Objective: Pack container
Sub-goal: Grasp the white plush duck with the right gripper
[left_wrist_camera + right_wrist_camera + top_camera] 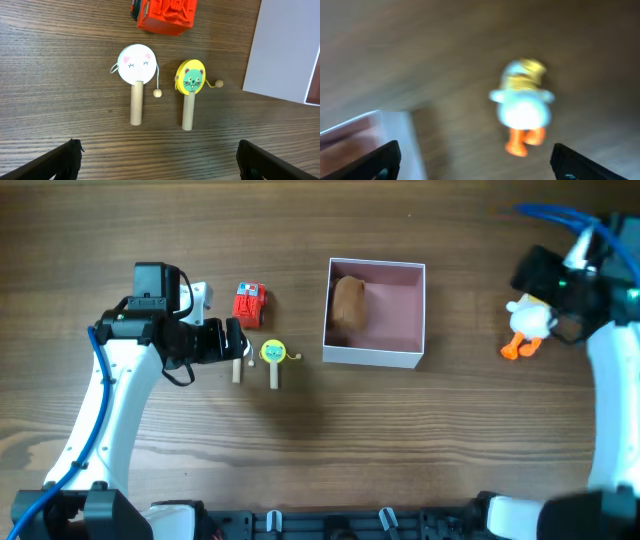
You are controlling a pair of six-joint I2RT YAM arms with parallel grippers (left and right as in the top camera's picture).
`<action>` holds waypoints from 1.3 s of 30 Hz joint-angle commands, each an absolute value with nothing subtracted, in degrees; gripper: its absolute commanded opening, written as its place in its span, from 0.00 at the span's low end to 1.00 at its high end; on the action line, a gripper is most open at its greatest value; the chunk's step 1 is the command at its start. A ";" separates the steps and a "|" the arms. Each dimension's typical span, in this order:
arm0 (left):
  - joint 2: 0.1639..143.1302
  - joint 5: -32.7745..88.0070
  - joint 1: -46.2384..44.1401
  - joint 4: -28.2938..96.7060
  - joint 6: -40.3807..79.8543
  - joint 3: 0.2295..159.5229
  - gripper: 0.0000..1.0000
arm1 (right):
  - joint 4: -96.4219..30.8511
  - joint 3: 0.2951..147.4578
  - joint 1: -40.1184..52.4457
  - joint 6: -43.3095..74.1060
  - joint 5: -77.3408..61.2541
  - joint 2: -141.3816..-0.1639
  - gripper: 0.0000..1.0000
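One brown toy (pixel 350 302) already in container (pixel 395 315), worktop (pixel 320 440) centre. Left end effector (pixel 159 155) spread wide, empty, above white rattle (pixel 136 67) and yellow rattle (pixel 190 80); red toy (pixel 165 12) at their 12 o'clock, container at 3 o'clock. Right end effector (pixel 475 157) spread wide, empty, over duck (pixel 522 107); view blurred. Risks: rattles lie close, wide jaws may catch both; round handles may roll from grip; rounded duck may slip.

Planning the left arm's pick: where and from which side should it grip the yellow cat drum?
Probably its wooden handle, from straight above, fingers straddling it crosswise: it lies flat, is narrow, and sits apart from the white drum beside it.
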State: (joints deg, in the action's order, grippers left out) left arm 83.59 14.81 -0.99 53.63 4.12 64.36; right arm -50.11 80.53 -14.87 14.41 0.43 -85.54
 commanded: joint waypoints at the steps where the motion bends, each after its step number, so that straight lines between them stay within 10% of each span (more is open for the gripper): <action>1: 83.92 14.87 -0.62 53.65 3.20 65.21 1.00 | -48.82 79.26 -20.34 13.61 -1.56 -94.11 0.96; 11: 83.90 14.87 -0.62 53.65 3.20 65.21 1.00 | -39.53 79.26 -21.41 12.21 -0.47 -114.15 0.91; 14: 83.92 14.87 -0.62 53.65 3.20 65.21 1.00 | -38.85 79.26 -21.39 12.16 -0.91 -115.09 0.72; 18: 83.92 14.87 -0.62 53.65 3.20 65.21 1.00 | -39.57 79.59 -21.39 12.67 -1.34 -114.13 0.20; 31: 83.92 14.87 -0.62 53.65 3.20 65.21 1.00 | -48.86 79.92 -1.61 19.05 -14.15 -79.09 0.04; 39: 83.92 14.87 -0.62 53.65 3.20 65.21 1.00 | -41.93 73.28 13.76 25.91 -5.76 -87.07 0.04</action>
State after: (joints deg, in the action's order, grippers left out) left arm 83.59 14.83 -0.99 53.65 4.14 64.36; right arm -45.56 77.56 11.00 23.00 -9.28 -81.54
